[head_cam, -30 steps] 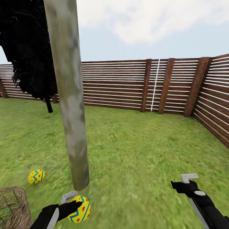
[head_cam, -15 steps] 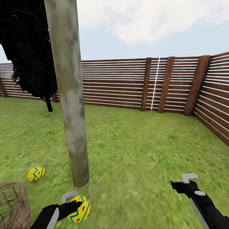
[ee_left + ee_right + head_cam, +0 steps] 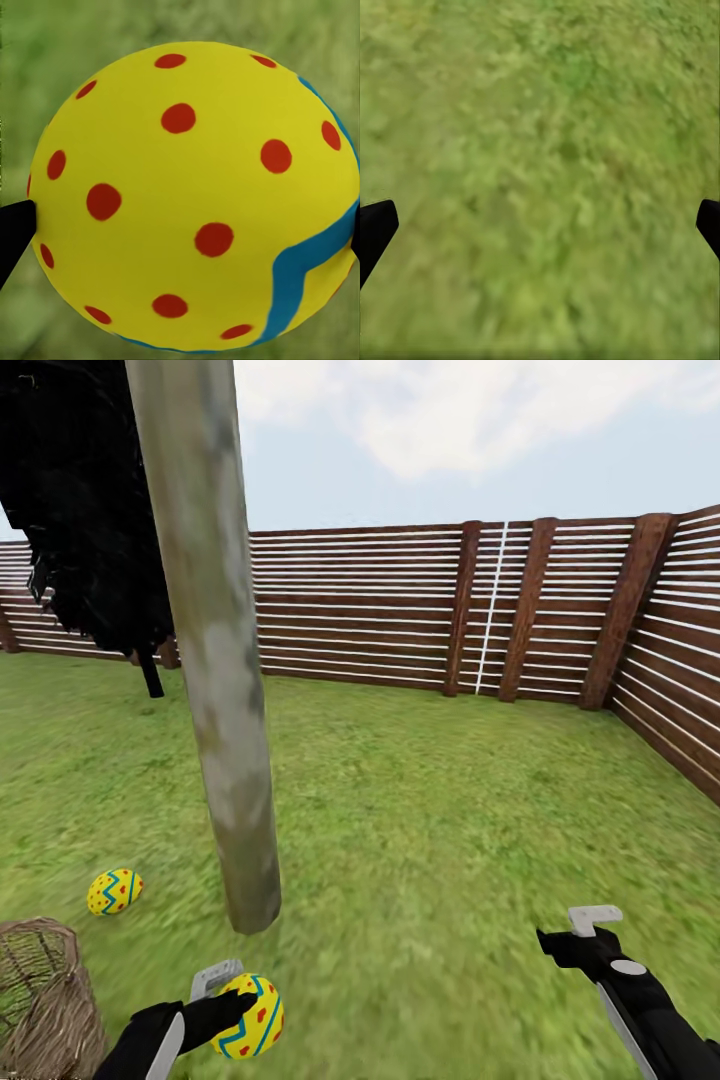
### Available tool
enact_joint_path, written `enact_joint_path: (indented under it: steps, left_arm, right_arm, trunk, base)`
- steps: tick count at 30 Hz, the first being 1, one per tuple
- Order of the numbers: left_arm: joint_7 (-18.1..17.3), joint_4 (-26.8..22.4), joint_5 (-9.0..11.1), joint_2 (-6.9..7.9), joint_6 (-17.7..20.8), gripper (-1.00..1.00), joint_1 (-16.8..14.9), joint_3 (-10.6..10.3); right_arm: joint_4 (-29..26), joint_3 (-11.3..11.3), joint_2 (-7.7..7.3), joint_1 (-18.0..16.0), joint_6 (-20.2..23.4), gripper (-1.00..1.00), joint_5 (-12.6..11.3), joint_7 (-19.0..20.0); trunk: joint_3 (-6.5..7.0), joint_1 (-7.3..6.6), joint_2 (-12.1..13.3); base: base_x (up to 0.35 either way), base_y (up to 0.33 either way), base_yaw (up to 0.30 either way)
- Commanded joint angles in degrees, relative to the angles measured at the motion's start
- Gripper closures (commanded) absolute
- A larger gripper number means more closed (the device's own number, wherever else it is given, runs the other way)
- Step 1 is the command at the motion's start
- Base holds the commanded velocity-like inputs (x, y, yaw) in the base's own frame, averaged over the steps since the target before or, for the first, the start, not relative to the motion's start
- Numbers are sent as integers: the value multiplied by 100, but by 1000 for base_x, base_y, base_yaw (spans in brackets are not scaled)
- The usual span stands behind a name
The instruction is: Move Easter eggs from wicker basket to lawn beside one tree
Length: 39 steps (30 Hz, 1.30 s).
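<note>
The left gripper (image 3: 232, 1005) clamps a yellow egg (image 3: 250, 1017) just short of the tree trunk (image 3: 215, 660); the right gripper (image 3: 590, 930) hangs spread, well apart from the trunk.

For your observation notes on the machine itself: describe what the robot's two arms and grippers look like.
Both arms are black with pale grey panels along them. The right arm bears a round grey cap and ends in a black gripper with a light grey angular fingertip piece. The left gripper matches: black, with a light grey fingertip piece. No cables show.

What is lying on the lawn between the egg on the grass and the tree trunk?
Nothing: in the head view, bare lawn separates the lying egg from the trunk.
</note>
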Motion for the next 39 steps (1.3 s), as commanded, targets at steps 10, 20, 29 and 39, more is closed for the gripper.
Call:
enact_joint_path:
  steps: [10, 20, 29, 39]
  left_arm:
    - [-13, -19, 43, 7, 44, 100, -2, 19]
    - [-13, -33, 43, 9, 44, 100, -1, 19]
    - [-13, -42, 43, 9, 44, 100, -4, 19]
    - [-13, -42, 43, 0, 44, 100, -5, 218]
  right_arm:
    - [-12, 18, 7, -2, 32, -100, -13, 12]
    - [-15, 25, 7, -2, 32, -100, -13, 12]
    - [-9, 35, 7, -2, 36, -100, -13, 12]
    - [-9, 42, 7, -2, 34, -100, -13, 12]
  trunk:
    - [-228, 24, -16]
    - [-450, 50, -30]
    - [-649, 73, -42]
    - [-871, 99, -55]
  base:
    - [0, 0, 0]
    - [0, 0, 0]
    - [0, 0, 0]
    - [0, 0, 0]
